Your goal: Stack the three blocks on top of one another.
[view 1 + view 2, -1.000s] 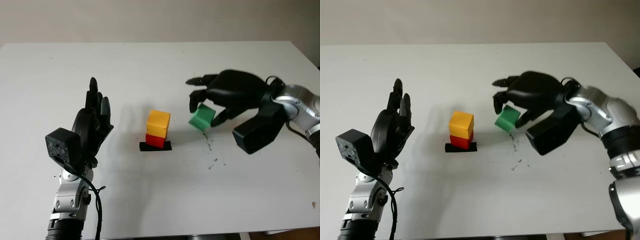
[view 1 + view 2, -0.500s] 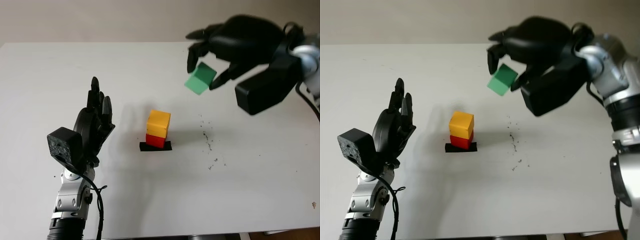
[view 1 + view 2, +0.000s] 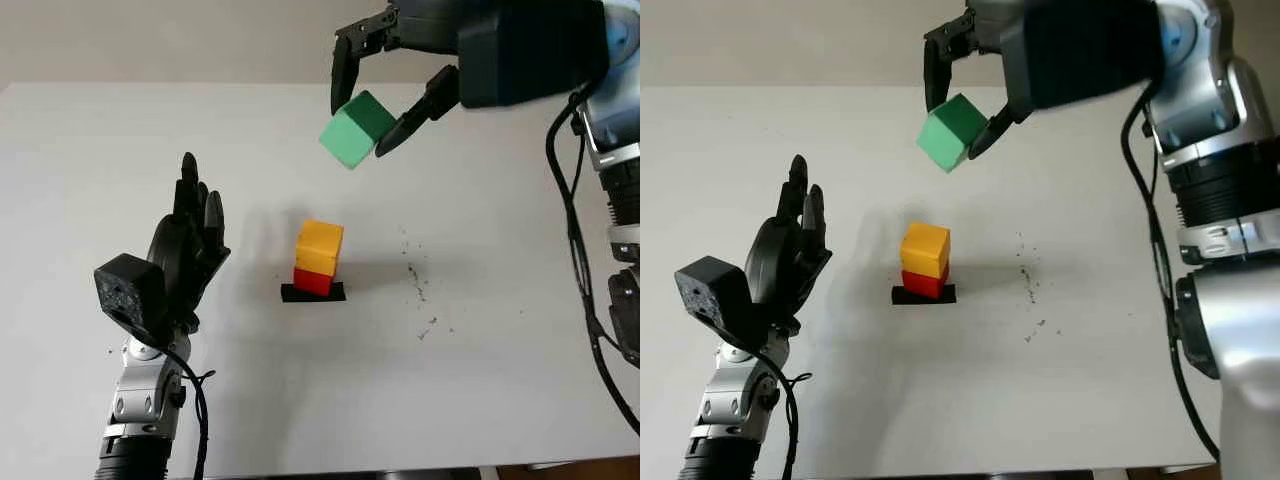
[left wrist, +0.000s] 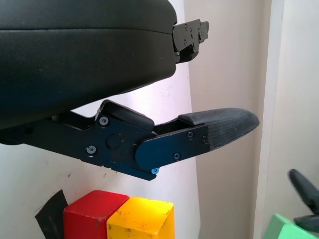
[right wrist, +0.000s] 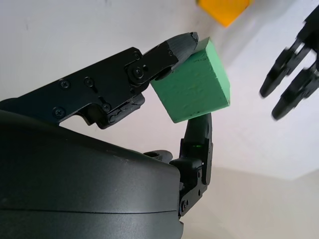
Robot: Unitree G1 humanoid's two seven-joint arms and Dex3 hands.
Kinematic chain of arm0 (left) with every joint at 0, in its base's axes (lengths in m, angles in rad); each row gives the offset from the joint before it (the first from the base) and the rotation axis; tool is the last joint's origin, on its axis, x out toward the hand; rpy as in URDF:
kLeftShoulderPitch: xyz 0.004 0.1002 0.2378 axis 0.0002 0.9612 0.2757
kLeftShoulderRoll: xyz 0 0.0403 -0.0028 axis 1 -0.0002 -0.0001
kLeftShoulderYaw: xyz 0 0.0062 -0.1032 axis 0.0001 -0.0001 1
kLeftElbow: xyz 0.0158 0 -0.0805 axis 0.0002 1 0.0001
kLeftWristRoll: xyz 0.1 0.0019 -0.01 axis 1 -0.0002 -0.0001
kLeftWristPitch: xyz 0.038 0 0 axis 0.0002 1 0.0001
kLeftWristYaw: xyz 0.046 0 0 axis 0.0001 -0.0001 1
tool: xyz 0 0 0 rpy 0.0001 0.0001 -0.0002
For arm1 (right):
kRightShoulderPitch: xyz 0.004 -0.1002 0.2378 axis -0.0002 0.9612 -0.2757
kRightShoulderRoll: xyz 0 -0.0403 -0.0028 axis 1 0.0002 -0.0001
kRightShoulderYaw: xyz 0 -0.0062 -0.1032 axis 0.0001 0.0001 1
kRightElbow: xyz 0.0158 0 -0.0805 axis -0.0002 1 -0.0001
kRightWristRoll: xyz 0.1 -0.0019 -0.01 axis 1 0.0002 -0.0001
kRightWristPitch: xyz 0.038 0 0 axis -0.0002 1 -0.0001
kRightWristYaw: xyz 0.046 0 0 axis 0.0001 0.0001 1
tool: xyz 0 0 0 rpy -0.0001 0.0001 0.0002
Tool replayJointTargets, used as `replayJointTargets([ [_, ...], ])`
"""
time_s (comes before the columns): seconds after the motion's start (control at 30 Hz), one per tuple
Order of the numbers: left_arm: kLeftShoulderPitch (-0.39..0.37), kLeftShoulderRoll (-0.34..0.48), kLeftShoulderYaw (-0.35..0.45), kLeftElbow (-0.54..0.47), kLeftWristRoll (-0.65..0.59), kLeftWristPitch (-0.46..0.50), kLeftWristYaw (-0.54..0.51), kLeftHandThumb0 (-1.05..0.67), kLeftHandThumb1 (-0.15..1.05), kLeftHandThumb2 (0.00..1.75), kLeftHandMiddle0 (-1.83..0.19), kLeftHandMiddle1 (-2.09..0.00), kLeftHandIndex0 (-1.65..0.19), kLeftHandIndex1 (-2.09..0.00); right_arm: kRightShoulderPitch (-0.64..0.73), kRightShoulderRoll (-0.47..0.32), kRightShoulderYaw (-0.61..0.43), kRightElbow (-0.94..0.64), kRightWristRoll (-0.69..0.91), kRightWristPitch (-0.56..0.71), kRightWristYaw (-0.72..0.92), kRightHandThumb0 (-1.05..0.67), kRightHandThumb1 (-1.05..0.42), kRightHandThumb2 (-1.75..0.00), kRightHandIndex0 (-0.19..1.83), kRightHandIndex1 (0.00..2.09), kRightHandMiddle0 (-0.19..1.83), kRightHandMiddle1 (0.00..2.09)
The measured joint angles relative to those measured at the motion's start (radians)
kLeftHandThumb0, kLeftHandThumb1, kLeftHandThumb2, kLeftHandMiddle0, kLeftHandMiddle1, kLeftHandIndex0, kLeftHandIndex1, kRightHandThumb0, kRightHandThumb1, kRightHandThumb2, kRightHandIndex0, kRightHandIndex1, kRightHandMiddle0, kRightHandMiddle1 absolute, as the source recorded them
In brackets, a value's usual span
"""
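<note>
Nearest, at the left of the white counter [image 3: 500, 330], the left robot hand [image 3: 185, 250] stands upright with nothing in it, open, to the left of the stack and apart from it.

Farther in, about the middle of the counter, sits a small black patch [image 3: 312, 293] with the red block [image 3: 311, 281] on it and the yellow block [image 3: 319, 247] resting squarely on the red one. Two of the three blocks are thus already stacked. The yellow block's top face is bare and looks level. A scatter of dark specks [image 3: 418, 290] lies on the counter to the right of the stack.

Farthest and highest, the right robot hand [image 3: 390, 80] is closed on the green block [image 3: 357, 128], pinching it between fingers [image 5: 177, 47] on opposite faces; the block hangs tilted, one corner lowest, well clear of the counter.

The relation that matters: the green block is above the stack but not over it. It lies on the far side and a little to the right of the yellow block, with plain open air between them. My judgement is that the right robot hand must bring the block nearer and slightly left, level it so a flat face points down, then lower it onto the yellow top. A tilted release would likely tip it off or knock the yellow block askew.
</note>
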Motion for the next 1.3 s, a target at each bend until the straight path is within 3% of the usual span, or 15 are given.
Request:
replayJointTargets([
  [0.37, 0.0, -0.01, -0.001, 0.0, 0.003, -0.005, 0.008, -0.8, 1.05, 0.67, 0.19, 0.0, 0.19, 0.0, 0.0, 0.05, 0.068, -0.031, -0.026, -0.033, 0.054, -0.44, -0.93, -0.06, 0.31, 0.04, 0.39, 1.5],
  [0.6, 0.001, -0.019, -0.009, 0.0, 0.007, -0.02, 0.014, -0.8, 1.05, 0.68, 0.19, 0.0, 0.19, 0.0, 0.001, 0.073, 0.093, -0.031, -0.035, -0.038, 0.062, -0.4, -0.92, -0.05, 0.22, 0.01, 0.38, 1.52],
  [0.83, 0.009, -0.031, -0.012, 0.0, 0.007, -0.029, 0.02, -0.79, 1.05, 0.67, 0.19, 0.0, 0.19, 0.0, 0.002, 0.092, 0.111, 0.007, -0.043, -0.076, 0.063, -0.41, -0.91, -0.05, 0.28, 0.05, 0.41, 1.6],
  [0.97, 0.014, -0.038, -0.013, 0.0, 0.008, -0.029, 0.024, -0.8, 1.05, 0.68, 0.19, 0.0, 0.19, 0.0, 0.005, 0.095, 0.119, 0.021, -0.047, -0.101, 0.063, -0.42, -0.91, -0.05, 0.21, 0.02, 0.41, 1.57],
  [1.3, 0.033, -0.04, -0.014, -0.03, 0.014, -0.008, 0.04, -0.78, 1.05, 0.67, 0.19, 0.0, 0.19, 0.0, 0.012, 0.105, 0.123, 0.087, -0.054, -0.182, 0.058, -0.43, -0.9, -0.05, 0.27, 0.06, 0.42, 1.56],
])
